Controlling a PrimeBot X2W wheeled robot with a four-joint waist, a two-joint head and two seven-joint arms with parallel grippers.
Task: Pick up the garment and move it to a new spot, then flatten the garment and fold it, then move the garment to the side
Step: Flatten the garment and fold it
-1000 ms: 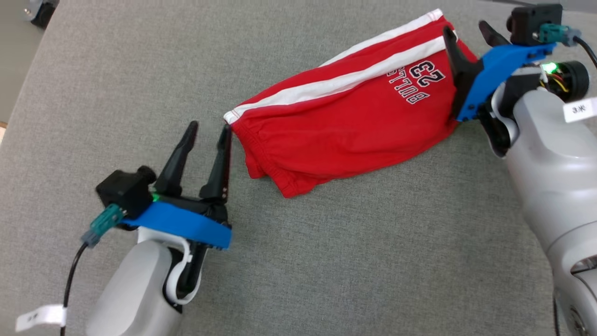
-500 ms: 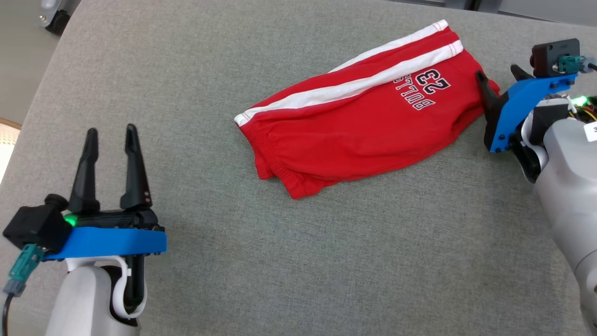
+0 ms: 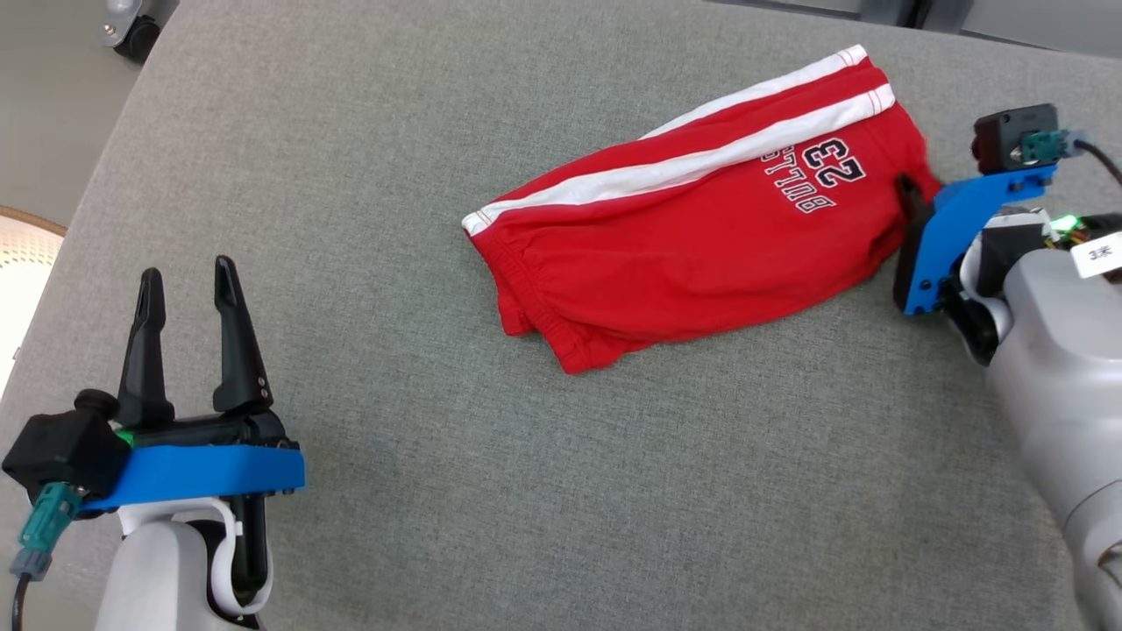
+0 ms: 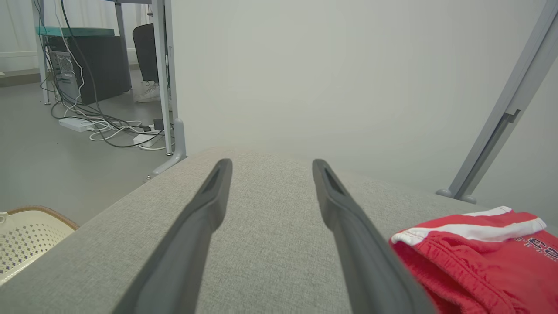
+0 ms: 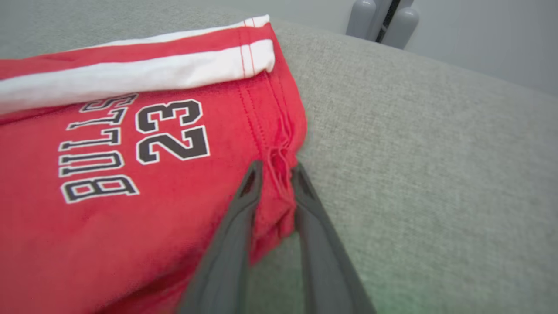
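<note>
Nearest us, our left gripper (image 3: 186, 268) sits over the grey cushion (image 3: 543, 491) with its fingers spread wide and empty. Further back the red garment (image 3: 684, 254) lies folded on the cushion. At its right hem our right gripper (image 5: 277, 171) has a bunched fold between narrowed fingers, apparently pinched, though that view is blurred.

Open cushion on my left, shorts across the middle.
Bare grey cushion (image 3: 438, 491) lies all round my left gripper (image 3: 187, 267), and the red shorts (image 3: 684, 254) sit well off to its right. Past my right gripper (image 5: 277, 166), at their hem, bare cushion runs to grey post bases (image 5: 403, 24).
</note>
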